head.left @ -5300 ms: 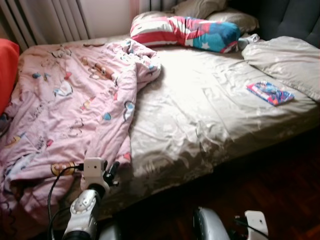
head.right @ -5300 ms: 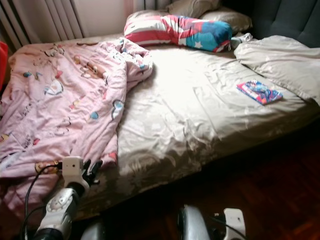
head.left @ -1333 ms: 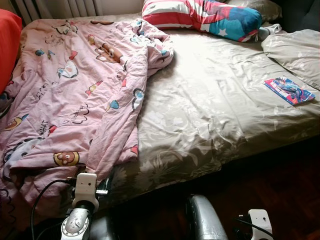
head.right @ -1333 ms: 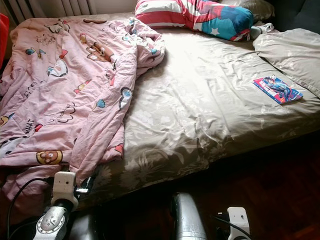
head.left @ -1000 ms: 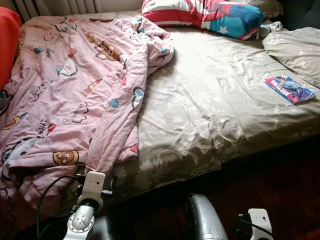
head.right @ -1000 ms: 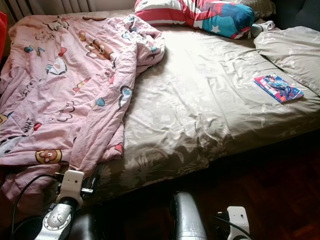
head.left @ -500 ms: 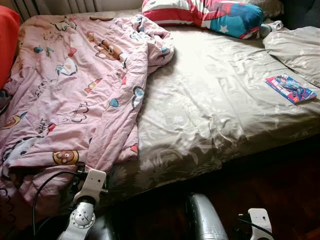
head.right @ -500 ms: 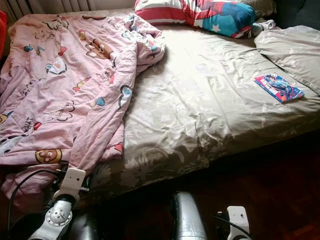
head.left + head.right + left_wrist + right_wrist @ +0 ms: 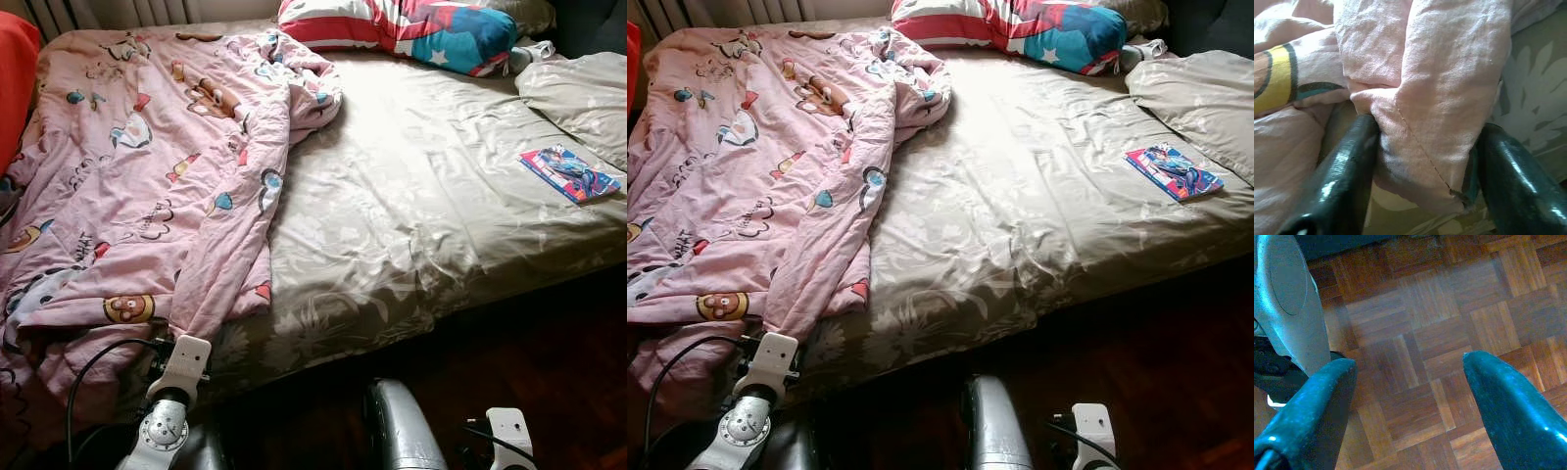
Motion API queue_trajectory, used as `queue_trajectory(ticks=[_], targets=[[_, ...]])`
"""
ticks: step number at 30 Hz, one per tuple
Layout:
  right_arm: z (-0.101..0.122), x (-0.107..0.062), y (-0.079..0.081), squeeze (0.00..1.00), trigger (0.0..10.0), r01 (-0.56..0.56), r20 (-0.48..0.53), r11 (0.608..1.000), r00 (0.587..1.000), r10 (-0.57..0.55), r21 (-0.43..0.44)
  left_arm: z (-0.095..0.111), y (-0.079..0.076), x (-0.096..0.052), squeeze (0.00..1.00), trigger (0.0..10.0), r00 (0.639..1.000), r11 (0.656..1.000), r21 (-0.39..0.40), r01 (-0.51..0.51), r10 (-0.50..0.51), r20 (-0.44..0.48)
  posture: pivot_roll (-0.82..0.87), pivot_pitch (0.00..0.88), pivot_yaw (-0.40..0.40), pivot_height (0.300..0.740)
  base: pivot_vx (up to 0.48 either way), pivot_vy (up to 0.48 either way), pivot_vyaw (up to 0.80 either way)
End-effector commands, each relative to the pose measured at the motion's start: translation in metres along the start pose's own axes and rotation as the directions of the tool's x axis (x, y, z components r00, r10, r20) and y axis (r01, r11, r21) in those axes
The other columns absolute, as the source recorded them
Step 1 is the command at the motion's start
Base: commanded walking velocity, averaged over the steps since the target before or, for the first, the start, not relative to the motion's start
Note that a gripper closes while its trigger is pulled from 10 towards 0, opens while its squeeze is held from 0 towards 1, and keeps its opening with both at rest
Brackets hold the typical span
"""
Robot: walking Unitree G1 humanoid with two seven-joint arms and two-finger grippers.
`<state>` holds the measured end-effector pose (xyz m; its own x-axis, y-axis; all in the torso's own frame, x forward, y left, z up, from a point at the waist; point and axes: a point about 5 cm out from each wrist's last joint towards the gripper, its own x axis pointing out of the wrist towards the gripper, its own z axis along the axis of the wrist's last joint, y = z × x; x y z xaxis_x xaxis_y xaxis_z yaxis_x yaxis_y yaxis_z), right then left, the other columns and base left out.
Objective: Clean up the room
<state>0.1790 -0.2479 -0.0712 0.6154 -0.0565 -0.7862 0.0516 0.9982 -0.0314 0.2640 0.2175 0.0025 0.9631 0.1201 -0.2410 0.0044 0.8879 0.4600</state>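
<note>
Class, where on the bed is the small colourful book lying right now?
The book lies flat on the beige sheet near the bed's right edge, just below the beige pillow.

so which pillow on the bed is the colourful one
The striped pillow at the head of the bed, red and white stripes with a blue starred end. The pillow beside the book is plain beige, like the sheet.
</note>
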Motion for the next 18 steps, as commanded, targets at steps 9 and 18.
queue_trajectory(ticks=[9,18], targets=[[-0.0038,-0.0003,0.0019,0.00,10.0,-0.001,-0.009,1.000,1.000,0.001,0.007,-0.0024,-0.0089,-0.0029,0.00,0.0,0.999,0.999,-0.013,0.047,-0.048,-0.002,-0.03,0.080,-0.044,0.545,0.000,0.000,0.00],[-0.0049,-0.0003,0.0031,0.00,10.0,0.000,-0.011,1.000,1.000,0.000,0.012,-0.0042,-0.0102,-0.0054,0.00,0.0,0.997,0.997,-0.004,0.072,-0.072,0.003,-0.03,0.059,-0.033,0.545,0.000,0.000,0.00]])
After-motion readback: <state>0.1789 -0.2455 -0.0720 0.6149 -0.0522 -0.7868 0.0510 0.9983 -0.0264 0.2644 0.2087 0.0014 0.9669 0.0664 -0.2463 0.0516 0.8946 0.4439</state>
